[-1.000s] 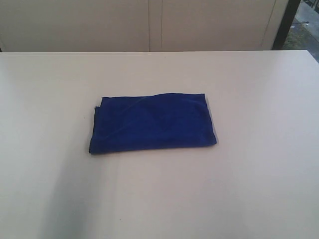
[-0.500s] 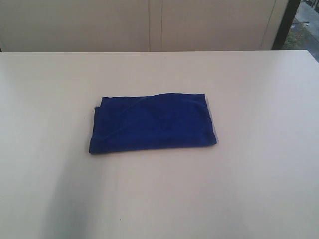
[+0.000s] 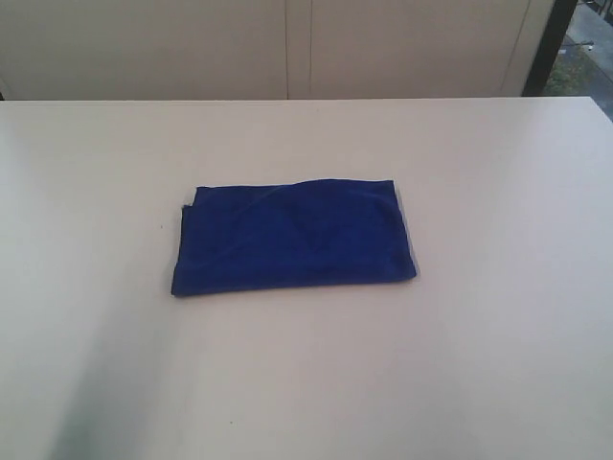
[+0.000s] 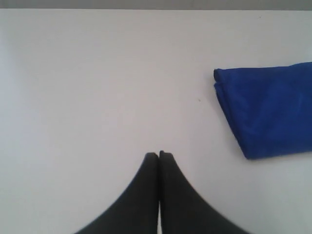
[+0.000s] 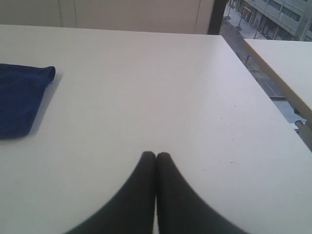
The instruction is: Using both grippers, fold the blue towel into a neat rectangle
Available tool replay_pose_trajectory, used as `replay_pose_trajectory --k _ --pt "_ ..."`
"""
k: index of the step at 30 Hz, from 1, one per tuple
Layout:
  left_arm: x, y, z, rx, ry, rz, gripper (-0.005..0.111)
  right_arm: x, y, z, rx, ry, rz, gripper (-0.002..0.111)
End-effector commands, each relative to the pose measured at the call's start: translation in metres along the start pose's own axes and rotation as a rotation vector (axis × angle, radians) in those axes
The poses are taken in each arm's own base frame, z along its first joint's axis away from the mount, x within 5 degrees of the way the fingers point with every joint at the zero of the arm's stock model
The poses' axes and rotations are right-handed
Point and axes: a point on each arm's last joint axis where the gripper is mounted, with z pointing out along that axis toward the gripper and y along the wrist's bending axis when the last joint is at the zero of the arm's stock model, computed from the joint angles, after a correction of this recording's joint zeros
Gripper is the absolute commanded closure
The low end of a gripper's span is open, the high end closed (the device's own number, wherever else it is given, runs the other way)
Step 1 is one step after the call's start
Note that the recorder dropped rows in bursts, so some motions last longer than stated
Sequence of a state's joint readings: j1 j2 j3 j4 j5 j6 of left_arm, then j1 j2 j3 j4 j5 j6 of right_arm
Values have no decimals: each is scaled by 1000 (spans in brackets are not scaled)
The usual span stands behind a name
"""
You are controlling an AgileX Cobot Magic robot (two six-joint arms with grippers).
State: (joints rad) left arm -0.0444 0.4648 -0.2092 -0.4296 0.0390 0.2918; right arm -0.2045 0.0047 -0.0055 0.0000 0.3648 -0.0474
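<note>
The blue towel (image 3: 295,237) lies folded into a flat rectangle in the middle of the pale table (image 3: 498,192), with layered edges showing at its left end. No arm appears in the exterior view. In the left wrist view the towel's end (image 4: 268,114) lies off to one side, well apart from my left gripper (image 4: 159,154), whose black jaws are pressed together on nothing. In the right wrist view a corner of the towel (image 5: 22,97) shows at the frame edge, far from my right gripper (image 5: 156,155), also shut and empty.
Pale cabinet doors (image 3: 287,48) stand behind the table's far edge. A second table (image 5: 287,63) stands beyond a gap past the table's side edge (image 5: 258,83). A dark post (image 3: 551,43) rises at the back right.
The towel lies unchanged. A faint shadow at the lower left of the table has shifted slightly.
</note>
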Motion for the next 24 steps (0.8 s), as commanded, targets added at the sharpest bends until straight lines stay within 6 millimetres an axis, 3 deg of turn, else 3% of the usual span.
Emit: replay_pose_trajectory --k 1,7,18,24 --pt "29 2 -7 -9 -40 -6 107 0 0 0 6 -16 5 108" --pt "45 2 -10 -7 -74 1 107 0 0 0 6 -16 5 108" --pt "44 0 -28 -1 -275 61 107 0 0 0 6 -16 5 108" --pt "48 -1 -27 4 -222 106 107 0 0 0 6 -16 5 108"
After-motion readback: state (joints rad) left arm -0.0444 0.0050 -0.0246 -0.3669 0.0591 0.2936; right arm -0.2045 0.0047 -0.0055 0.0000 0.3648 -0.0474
